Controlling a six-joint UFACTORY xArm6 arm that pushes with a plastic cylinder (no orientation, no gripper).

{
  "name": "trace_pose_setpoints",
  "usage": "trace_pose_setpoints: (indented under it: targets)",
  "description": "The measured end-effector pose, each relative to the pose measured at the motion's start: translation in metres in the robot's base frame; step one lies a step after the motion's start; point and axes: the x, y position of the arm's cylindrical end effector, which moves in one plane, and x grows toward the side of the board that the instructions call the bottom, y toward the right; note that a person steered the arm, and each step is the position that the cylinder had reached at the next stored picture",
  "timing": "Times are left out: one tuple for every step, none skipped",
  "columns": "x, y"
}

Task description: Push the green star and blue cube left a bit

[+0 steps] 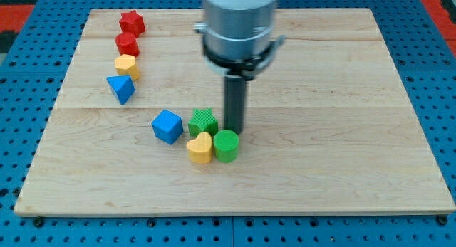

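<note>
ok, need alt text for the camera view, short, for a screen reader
My tip rests on a wooden board just right of the green star, above a green cylinder and yellow heart; the blue cube sits left of the star. Upper left, a line runs downward: red star, red cylinder, yellow block, blue triangular block.

The arm's grey housing (239,23) is cut off by the frame's top edge. The tip (234,131) sits behind the green cylinder (226,145), so contact with the green star (203,122) cannot be judged.
</note>
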Motion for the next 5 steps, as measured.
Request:
trace_pose_setpoints:
  targets:
    - [0.0,-0.055]
    - [-0.008,-0.075]
    - [-0.017,-0.075]
    - [-0.017,-0.092]
    - [-0.017,-0.117]
